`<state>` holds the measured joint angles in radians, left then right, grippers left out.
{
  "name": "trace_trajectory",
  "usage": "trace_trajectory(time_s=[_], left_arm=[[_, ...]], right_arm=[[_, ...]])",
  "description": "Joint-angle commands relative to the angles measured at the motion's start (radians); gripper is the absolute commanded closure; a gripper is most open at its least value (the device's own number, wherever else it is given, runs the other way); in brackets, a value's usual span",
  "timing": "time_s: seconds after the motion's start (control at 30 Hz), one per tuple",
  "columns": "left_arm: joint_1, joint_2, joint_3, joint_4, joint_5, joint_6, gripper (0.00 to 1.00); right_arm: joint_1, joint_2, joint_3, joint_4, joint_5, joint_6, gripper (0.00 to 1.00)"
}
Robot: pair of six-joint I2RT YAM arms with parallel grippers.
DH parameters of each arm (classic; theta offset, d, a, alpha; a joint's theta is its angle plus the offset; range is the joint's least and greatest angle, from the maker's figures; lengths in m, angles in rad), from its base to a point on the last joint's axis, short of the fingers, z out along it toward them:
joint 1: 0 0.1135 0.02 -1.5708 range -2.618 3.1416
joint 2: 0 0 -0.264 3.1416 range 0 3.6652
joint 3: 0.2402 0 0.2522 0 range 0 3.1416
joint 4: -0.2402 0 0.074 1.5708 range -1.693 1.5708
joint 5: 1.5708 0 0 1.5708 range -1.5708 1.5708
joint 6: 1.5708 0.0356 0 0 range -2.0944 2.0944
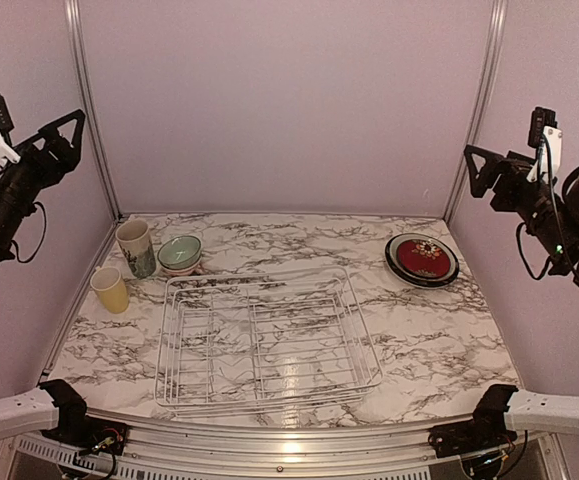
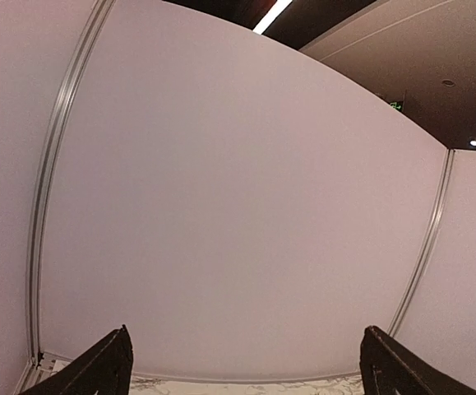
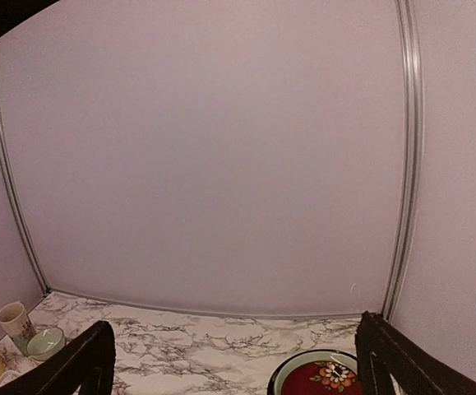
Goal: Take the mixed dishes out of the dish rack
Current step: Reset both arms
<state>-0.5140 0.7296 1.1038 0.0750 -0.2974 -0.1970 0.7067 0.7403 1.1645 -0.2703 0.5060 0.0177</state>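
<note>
At centre of desk [image 1: 449, 350]: dish rack [image 1: 267, 345] | far left: patterned tall cup [image 1: 136, 247], yellow cup [image 1: 110, 289], stacked bowls [image 1: 180, 253] | far right: stacked plates [image 1: 422, 259] | left jaws, right jaws: apart, aloft

We are in a lab-style robot test booth: plain pale wall panels [image 1: 289, 100] in aluminium posts [image 1: 91, 110] enclose a marble-patterned table [image 1: 449, 330], and above them we see a dark ceiling [image 2: 435, 66] with recessed lights [image 2: 473, 142].
</note>
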Motion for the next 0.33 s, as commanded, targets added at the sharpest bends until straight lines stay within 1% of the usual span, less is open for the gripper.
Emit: trace_trajectory(time_s=[0.0,0.3], left_arm=[[0.003,-0.001,-0.019,0.040,-0.007,0.009,0.01],[0.003,0.003,-0.030,0.053,-0.005,0.008,0.01]], right_arm=[[0.001,-0.011,0.018,0.000,0.015,-0.015,0.01],[0.001,-0.029,-0.002,0.024,0.002,-0.016,0.01]])
